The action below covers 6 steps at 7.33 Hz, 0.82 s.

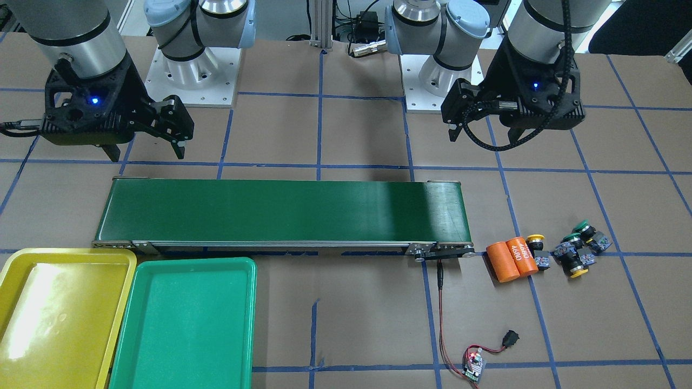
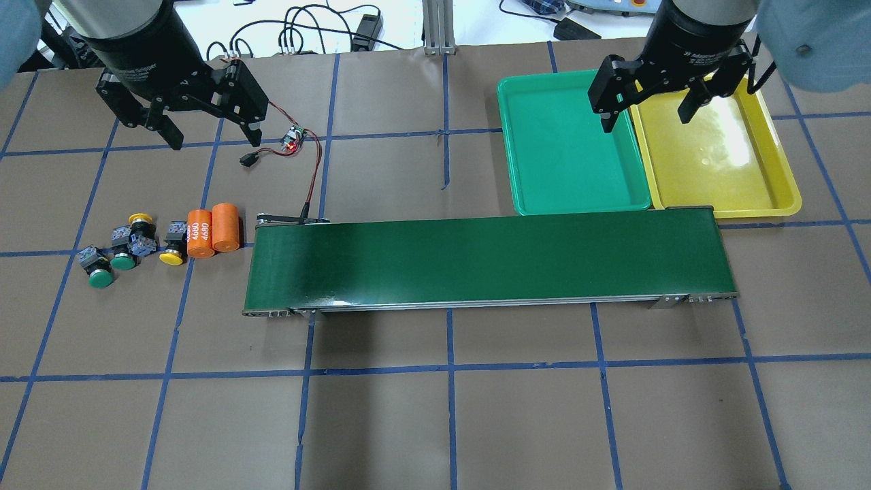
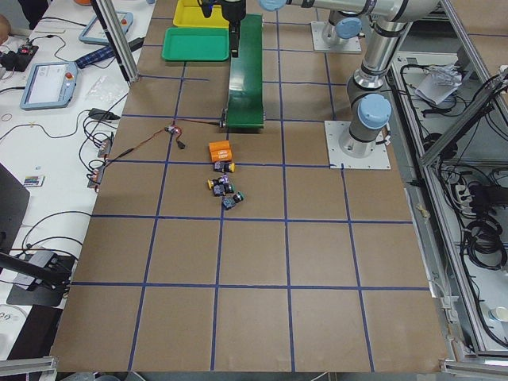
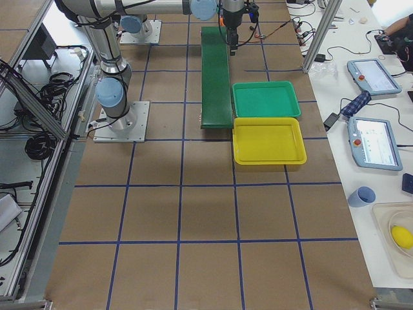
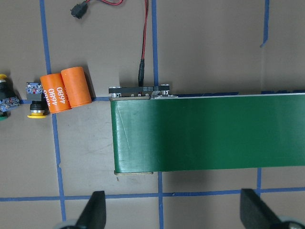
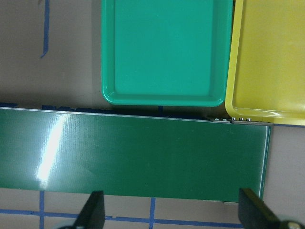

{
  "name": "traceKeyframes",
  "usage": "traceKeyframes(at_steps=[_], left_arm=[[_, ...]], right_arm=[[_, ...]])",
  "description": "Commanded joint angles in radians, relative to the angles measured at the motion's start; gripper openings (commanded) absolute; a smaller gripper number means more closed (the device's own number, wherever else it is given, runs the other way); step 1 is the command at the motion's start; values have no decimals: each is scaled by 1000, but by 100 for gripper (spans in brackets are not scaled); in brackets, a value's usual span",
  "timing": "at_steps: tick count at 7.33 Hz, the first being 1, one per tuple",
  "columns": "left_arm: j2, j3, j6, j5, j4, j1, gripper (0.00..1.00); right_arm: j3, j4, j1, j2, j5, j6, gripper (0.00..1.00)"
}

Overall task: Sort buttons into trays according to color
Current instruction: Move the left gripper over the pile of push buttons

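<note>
Starting the first pick: probably best to take the outermost green-capped button [image 2: 101,275] and close across the barrel, not the cap. All buttons [image 2: 139,243] bunched on the surface [image 2: 476,408] beside the orange cylinders [image 2: 213,230], well apart from green tray [image 2: 571,163] and yellow tray [image 2: 721,177]. Pose: left pincer [image 2: 214,136] spread, empty, hovering beyond the cluster; right pincer [image 2: 645,121] spread, empty, over the green belt.

I see buttons [image 2: 123,260] capped yellow or green, orange cylinders [image 2: 225,226], a green tray [image 2: 571,146], a yellow tray [image 2: 721,170]. Their blocks seem grey-blue.
</note>
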<state>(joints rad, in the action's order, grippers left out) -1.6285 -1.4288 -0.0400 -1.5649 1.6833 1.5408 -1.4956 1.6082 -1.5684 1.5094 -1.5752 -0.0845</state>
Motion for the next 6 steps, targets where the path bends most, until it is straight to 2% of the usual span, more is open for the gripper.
traceKeyframes(at_steps=[1, 2, 5, 6], left_arm=[[-28, -7, -53, -7, -2, -56, 100], [-39, -7, -63, -10, -4, -85, 100], [-112, -67, -294, -4, -25, -256, 100], [-149, -99, -354, -9, -141, -313, 100]], right_arm=[[-2, -5, 1, 0, 1, -1, 100], [-2, -5, 2, 0, 3, -1, 100], [-2, -8, 2, 0, 1, -1, 100], [-2, -8, 2, 0, 1, -1, 100]])
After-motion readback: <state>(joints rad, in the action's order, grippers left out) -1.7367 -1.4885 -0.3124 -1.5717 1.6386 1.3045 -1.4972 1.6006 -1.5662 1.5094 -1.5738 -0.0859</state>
